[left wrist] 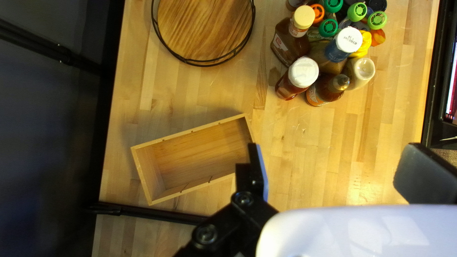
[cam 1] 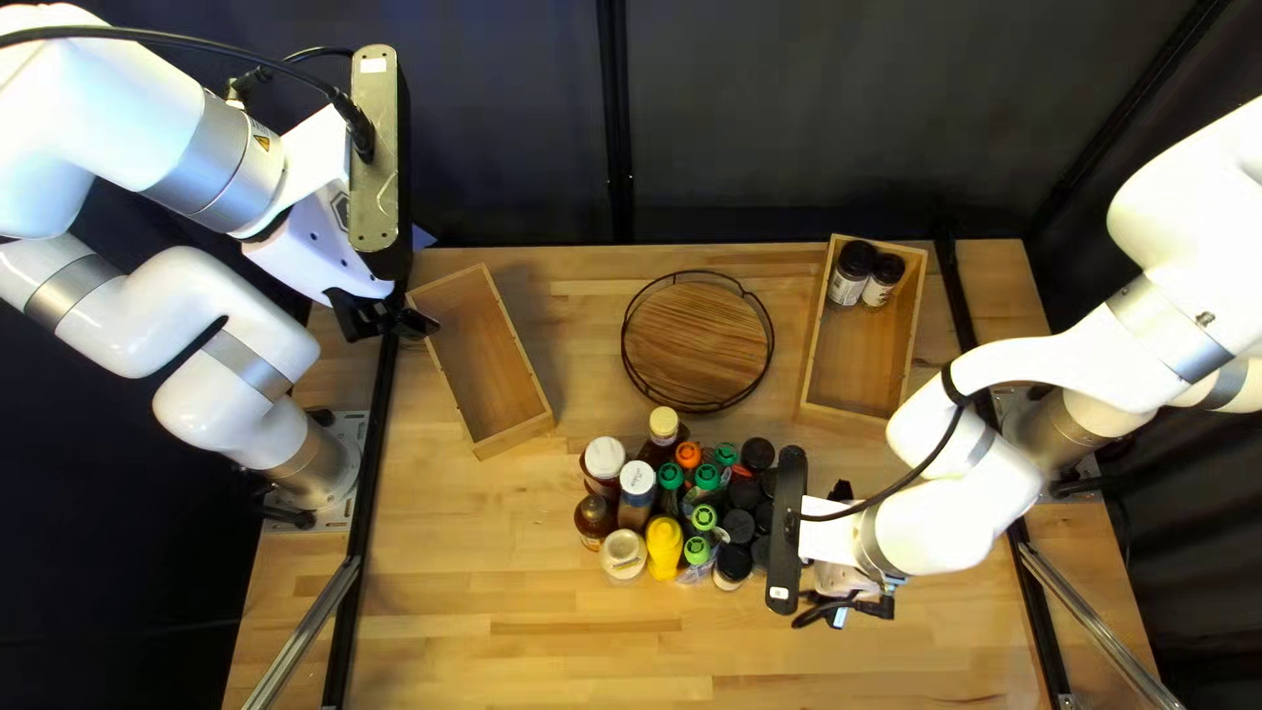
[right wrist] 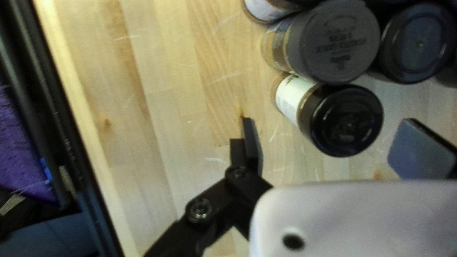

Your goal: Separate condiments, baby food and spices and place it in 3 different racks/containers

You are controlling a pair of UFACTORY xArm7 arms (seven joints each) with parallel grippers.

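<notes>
The right gripper [cam 1: 841, 579] is spread wide and holds nothing; ahead of the space between its fingers stands a round glass jar with a glossy black lid and pale label [right wrist: 340, 119], apart from both. Just beside that jar is a clear jar with a dark grey lid [right wrist: 333, 43], at the edge of the packed group. The left gripper [cam 1: 384, 318] is also wide open and empty, near the far end of an empty rectangular pale-wood box [cam 1: 493, 362]. The group, in the middle of the table, includes a yellow squeeze bottle [cam 1: 664, 546], a brown bottle with a cream cap [cam 1: 663, 426] and green-capped bottles. Beyond it lies a round wooden tray with a black wire rim [cam 1: 697, 345]. At the right, another rectangular pale-wood box [cam 1: 855, 368] holds two dark-lidded jars [cam 1: 868, 272] at its far end.
</notes>
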